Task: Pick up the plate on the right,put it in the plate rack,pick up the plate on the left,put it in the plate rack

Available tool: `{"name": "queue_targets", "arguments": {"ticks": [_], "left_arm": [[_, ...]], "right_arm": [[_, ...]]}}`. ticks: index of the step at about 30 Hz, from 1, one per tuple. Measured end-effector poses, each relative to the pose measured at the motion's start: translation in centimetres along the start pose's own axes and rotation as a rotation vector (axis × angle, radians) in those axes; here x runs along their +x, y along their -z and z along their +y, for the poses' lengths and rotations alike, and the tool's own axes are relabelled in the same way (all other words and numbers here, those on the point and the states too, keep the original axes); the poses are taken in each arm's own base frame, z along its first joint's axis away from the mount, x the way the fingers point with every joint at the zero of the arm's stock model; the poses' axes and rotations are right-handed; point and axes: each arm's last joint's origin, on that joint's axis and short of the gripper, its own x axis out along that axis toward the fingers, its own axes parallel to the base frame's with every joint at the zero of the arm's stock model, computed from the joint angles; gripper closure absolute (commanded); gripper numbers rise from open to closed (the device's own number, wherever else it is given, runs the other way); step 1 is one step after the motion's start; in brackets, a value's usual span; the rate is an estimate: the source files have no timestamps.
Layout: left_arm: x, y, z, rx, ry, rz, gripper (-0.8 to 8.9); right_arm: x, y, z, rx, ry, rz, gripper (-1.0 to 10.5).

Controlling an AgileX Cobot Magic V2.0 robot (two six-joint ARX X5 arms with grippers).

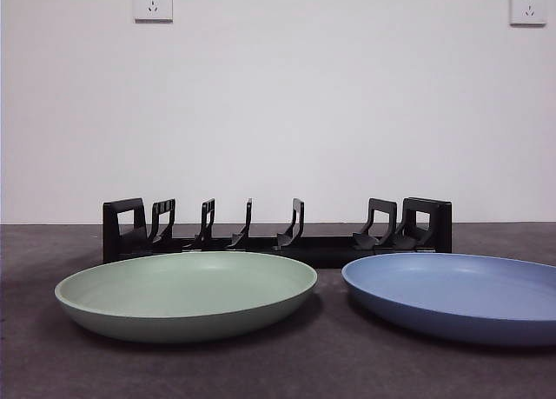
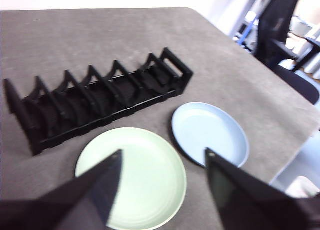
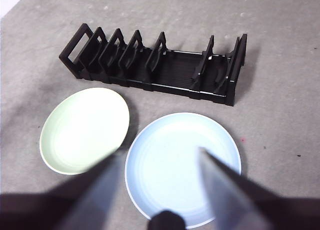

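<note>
Grey table, plates, unlabelled plate rack

Laboratory or office test room. A grey felt-like table cover fills the lower frame before a bare white wall, with two wall sockets in the upper corners. In the left wrist view, a dark office chair stands at upper right beyond the table edge.

A green plate and a blue plate lie flat, side by side, before the empty black plate rack.
</note>
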Motion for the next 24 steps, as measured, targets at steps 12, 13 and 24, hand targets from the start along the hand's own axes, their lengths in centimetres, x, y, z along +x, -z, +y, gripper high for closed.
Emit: {"name": "queue_targets", "arguments": {"ticks": [12,13,24], "left_arm": [[1.3,-1.0,-1.2,0.161,0.155,0.053,1.53],[1.3,-1.1,-1.3,0.169,0.162,0.056,1.53],[2.3,-1.2,-1.8,0.204,0.233,0.097,1.53]], "right_arm": [[2.5,-0.2,-1.4,0.071,0.041,0.142,3.8],[3.0,-0.3,-1.7,0.080,0.043,0.161,3.8],[11.5,-0.3,-5.9,0.205,0.058,0.471,3.8]]}}
